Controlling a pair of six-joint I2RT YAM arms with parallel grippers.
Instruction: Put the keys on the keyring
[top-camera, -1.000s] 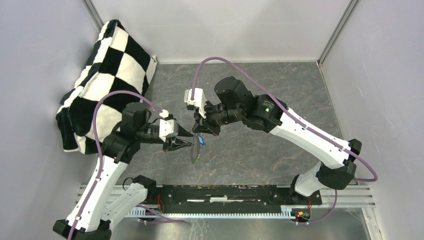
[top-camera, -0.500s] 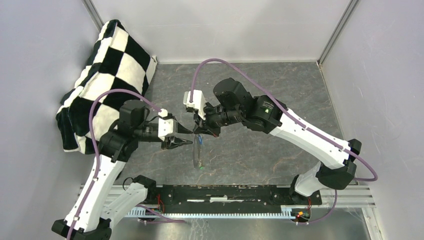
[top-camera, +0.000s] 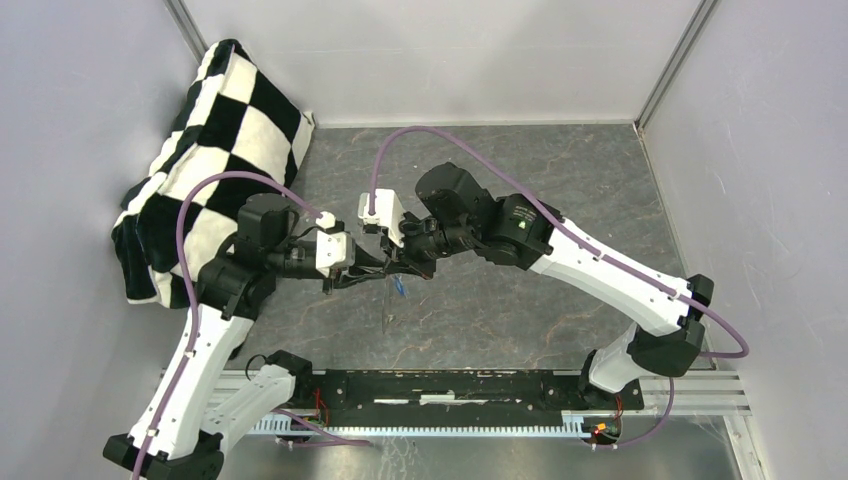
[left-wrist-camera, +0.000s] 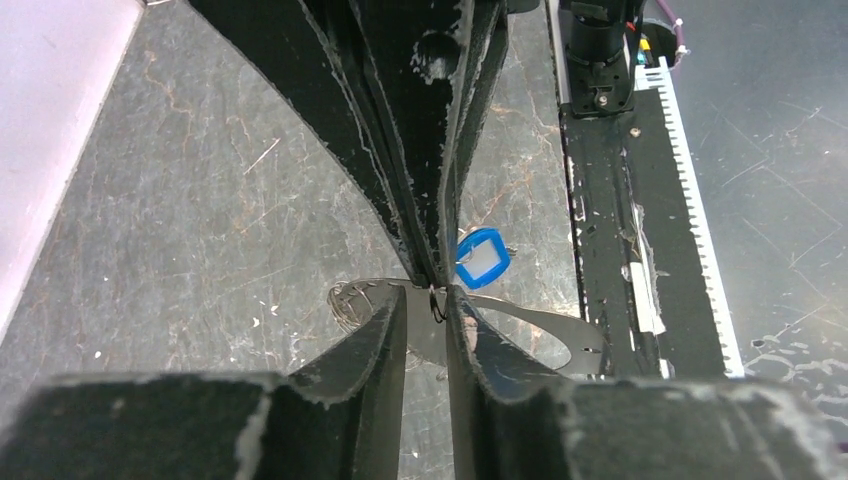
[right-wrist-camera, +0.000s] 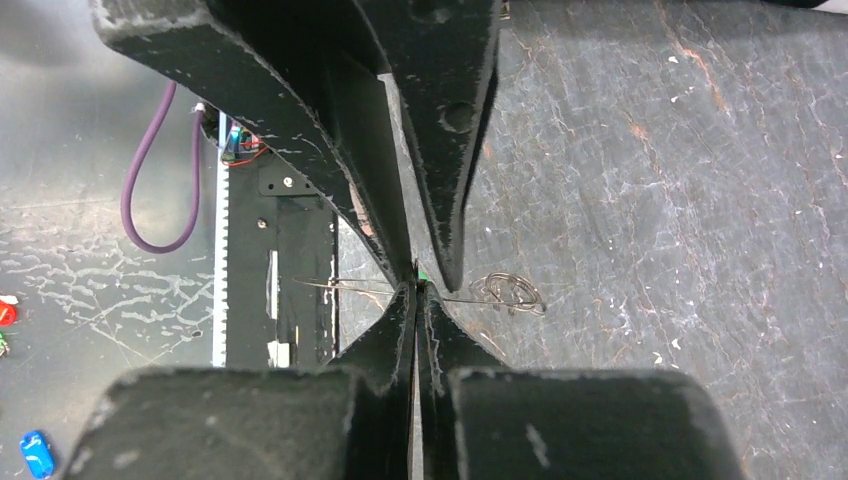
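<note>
My right gripper (top-camera: 402, 267) is shut on the top edge of the keyring (top-camera: 386, 303), which hangs below it as a thin grey loop. In the left wrist view the keyring (left-wrist-camera: 545, 335) shows as a flat oval with a small wire coil (left-wrist-camera: 348, 300) at one end. The blue-headed key (left-wrist-camera: 482, 258) hangs on it beside the right fingertips; it also shows in the top view (top-camera: 399, 288). A green speck (right-wrist-camera: 422, 277) sits at the right gripper's (right-wrist-camera: 415, 293) pinch. My left gripper (left-wrist-camera: 428, 305) is open, its fingers either side of that pinch, a small dark ring between them.
A black-and-white checkered cushion (top-camera: 205, 150) leans in the back left corner. Grey walls enclose the dark stone floor (top-camera: 520, 320). A black rail (top-camera: 450, 388) with the arm bases runs along the near edge.
My left gripper has partly closed at the right gripper's tips. The right gripper has shifted slightly left. The keyring has swung to hang straight down; the green bit at its bottom no longer shows.
</note>
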